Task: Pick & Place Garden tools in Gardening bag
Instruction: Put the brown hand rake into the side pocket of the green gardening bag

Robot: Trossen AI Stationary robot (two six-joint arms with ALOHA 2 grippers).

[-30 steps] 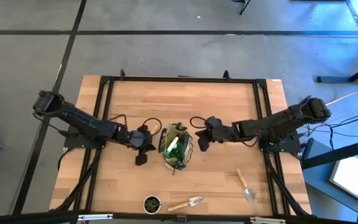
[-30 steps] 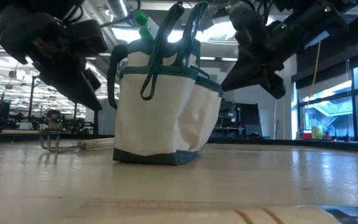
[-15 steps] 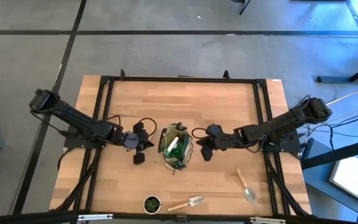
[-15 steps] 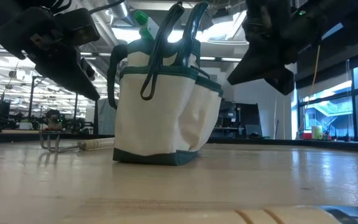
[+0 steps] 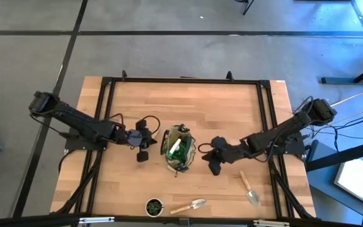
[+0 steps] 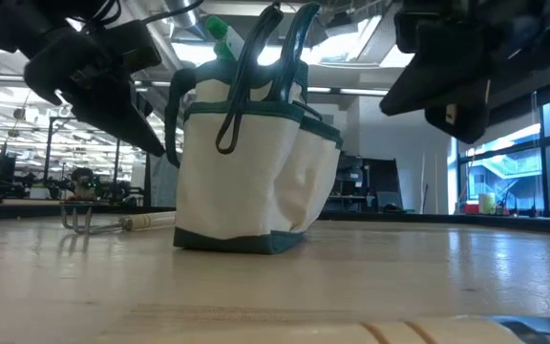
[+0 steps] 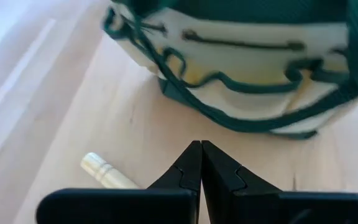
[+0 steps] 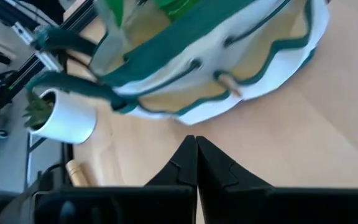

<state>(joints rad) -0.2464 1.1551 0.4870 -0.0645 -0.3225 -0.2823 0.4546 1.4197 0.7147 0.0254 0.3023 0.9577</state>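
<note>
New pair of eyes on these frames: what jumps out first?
The gardening bag stands mid-table with a green spray bottle poking out of its mouth. Flanking it, the left gripper and right gripper hover above the wood, both shut and empty. Along the table's front edge lie two wooden-handled trowels and a small potted plant.

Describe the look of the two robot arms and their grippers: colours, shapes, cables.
Both arms are black, built of slim jointed segments with bulkier rounded joints, and thin black cables loop beside the wrists. The left gripper and the right gripper each end in two matte black, wedge-shaped fingers with a small notch along the inner edge. No markings are legible.
</note>
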